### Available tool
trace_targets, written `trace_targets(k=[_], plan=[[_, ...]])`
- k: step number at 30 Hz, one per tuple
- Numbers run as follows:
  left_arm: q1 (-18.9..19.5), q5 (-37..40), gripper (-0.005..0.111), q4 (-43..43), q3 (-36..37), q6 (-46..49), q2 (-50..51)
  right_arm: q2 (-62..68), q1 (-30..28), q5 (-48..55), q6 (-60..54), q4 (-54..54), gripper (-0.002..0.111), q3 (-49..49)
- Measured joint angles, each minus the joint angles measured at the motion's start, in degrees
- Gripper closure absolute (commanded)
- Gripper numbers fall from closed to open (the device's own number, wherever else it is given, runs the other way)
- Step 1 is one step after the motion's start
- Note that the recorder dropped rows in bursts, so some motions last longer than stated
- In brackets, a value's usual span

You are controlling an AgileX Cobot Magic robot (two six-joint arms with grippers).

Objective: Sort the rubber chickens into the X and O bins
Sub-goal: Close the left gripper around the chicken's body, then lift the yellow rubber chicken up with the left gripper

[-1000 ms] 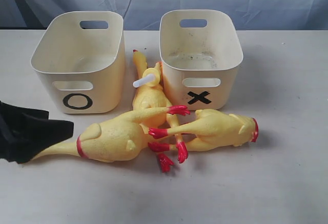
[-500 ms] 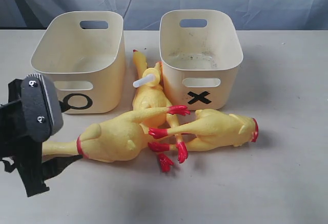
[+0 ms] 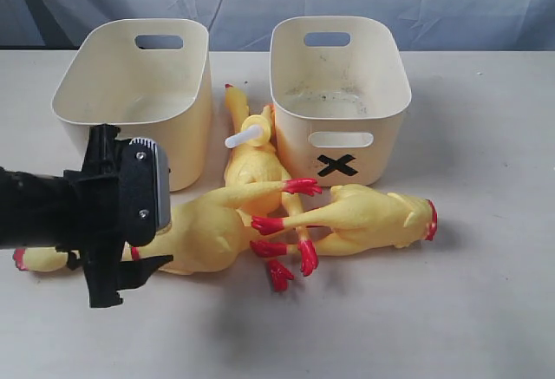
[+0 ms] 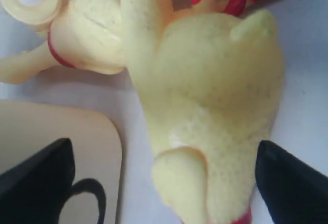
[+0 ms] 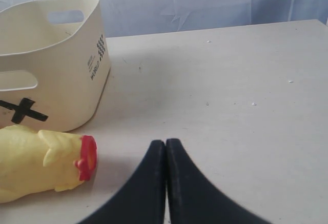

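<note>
Black and wide open, my left gripper [image 4: 161, 172] has slid in from the left side in the last second. Now it hangs over the big chicken [image 3: 208, 227], with one jaw on each side of its fat body, not squeezing yet. I think that means my first grab is close, and no chicken is in a bin so far. The big chicken lies on the table [image 3: 486, 310], with its head poking out far left. Just behind it is the O bin [image 3: 195, 110]. One jaw sits right by the bin's front corner, so I have little room there and should lift straight up. Between the two bins lies a smaller chicken [image 3: 251, 166] with a white tube [image 3: 238, 139]. Next comes the X bin [image 3: 381, 149], with no chicken in it either. In front of it lies another chicken [image 3: 373, 218]. Its red legs cross the big chicken's legs, so a lift could drag it along. Far right, my right gripper [image 5: 165, 152] has its jaws pressed together, holding nothing, with lots of bare table around it.
</note>
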Motion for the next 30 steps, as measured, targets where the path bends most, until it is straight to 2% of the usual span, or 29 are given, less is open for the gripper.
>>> trace_targets(k=[12, 15, 17, 19, 24, 30], plan=[[-0.13, 3.15, 0.018, -0.77, -4.69, 0.0, 12.83, 0.0, 0.0, 0.0, 0.0, 0.0, 0.108, 0.0], [-0.13, 3.97, 0.022, -0.77, -4.8, 0.0, 15.7, 0.0, 0.0, 0.0, 0.0, 0.0, 0.108, 0.0], [-0.13, 3.97, 0.033, -0.77, -4.93, 0.0, 16.97, 0.0, 0.0, 0.0, 0.0, 0.0, 0.108, 0.0], [-0.13, 3.83, 0.052, -0.88, -4.93, 0.0, 17.49, 0.0, 0.0, 0.0, 0.0, 0.0, 0.108, 0.0], [-0.13, 3.74, 0.087, -0.88, -5.06, 0.0, 17.55, 0.0, 0.0, 0.0, 0.0, 0.0, 0.108, 0.0], [-0.13, 5.22, 0.107, -0.78, -5.06, 0.0, 17.41, 0.0, 0.0, 0.0, 0.0, 0.0, 0.108, 0.0]])
